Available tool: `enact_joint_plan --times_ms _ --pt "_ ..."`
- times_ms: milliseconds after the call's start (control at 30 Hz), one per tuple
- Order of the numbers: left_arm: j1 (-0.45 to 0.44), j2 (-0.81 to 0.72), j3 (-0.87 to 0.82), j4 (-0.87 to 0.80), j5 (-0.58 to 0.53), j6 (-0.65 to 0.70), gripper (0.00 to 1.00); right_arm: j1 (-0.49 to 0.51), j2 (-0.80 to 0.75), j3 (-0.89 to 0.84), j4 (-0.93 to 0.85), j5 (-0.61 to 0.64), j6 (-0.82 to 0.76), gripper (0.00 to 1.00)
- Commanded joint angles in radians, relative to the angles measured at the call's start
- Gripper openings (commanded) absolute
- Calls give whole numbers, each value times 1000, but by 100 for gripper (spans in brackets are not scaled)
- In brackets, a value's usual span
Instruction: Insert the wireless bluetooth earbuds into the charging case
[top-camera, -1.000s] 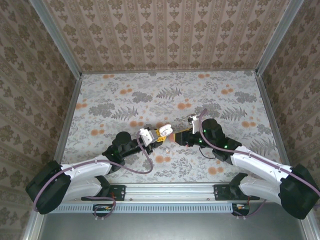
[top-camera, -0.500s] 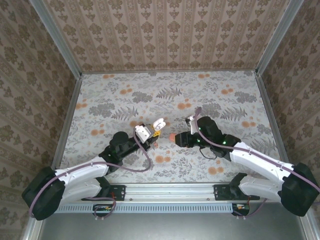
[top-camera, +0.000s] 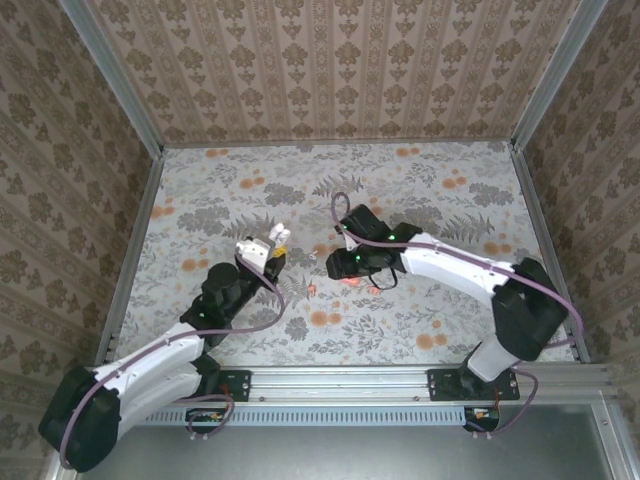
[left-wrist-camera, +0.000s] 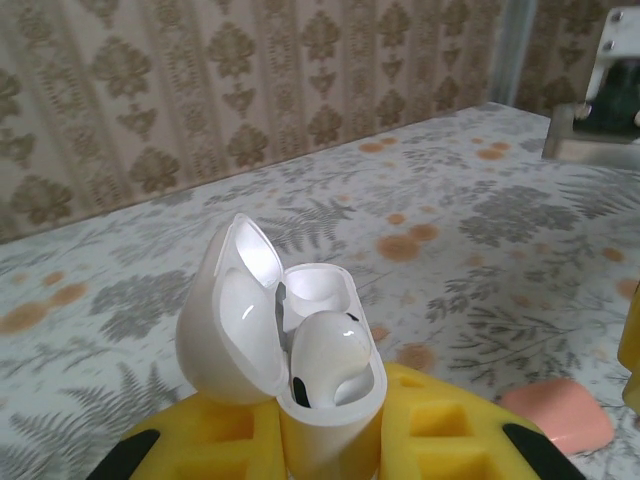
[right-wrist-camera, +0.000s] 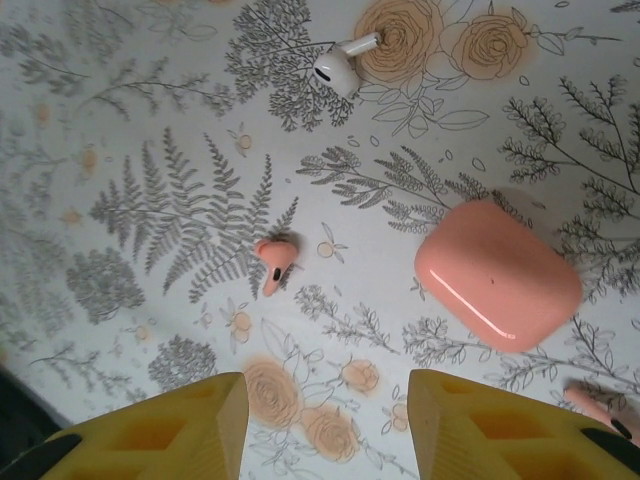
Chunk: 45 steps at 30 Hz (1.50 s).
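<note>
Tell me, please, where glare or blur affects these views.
Left wrist: glare blows out the white case's lid; the wall behind is soft. Right wrist: table sharp, a sheen on the pink case, near fingers blurred. Top external: even light.

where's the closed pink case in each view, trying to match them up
Top external: the pink case is a small patch near the centre, tucked under the right arm.
Left wrist: bottom right corner.
Right wrist: right of centre.
Landmark: the pink earbud lies just left of it in the top and right wrist views.
</note>
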<state>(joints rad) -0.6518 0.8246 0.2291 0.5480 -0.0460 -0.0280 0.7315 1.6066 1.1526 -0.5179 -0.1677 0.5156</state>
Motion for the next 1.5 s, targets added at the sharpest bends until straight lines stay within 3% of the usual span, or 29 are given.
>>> enact_joint_plan --times_ms 0,367,600,1000,1467 --pt "43 -92 -25 -113 -52 -60 4 6 99 124 -102 3 -75 47" --pt "145 -377 -80 -320 -67 -79 5 -26 455 460 -76 -121 -211 46" --pt "161 -413 -90 -333 -64 -78 5 -61 576 556 -51 -148 -233 46" --pt "172 -412 -93 -318 -51 -79 5 -93 660 602 -39 -203 -259 46" --pt "175 -409 -103 -298 -40 -84 6 -77 604 535 -115 -261 -285 40"
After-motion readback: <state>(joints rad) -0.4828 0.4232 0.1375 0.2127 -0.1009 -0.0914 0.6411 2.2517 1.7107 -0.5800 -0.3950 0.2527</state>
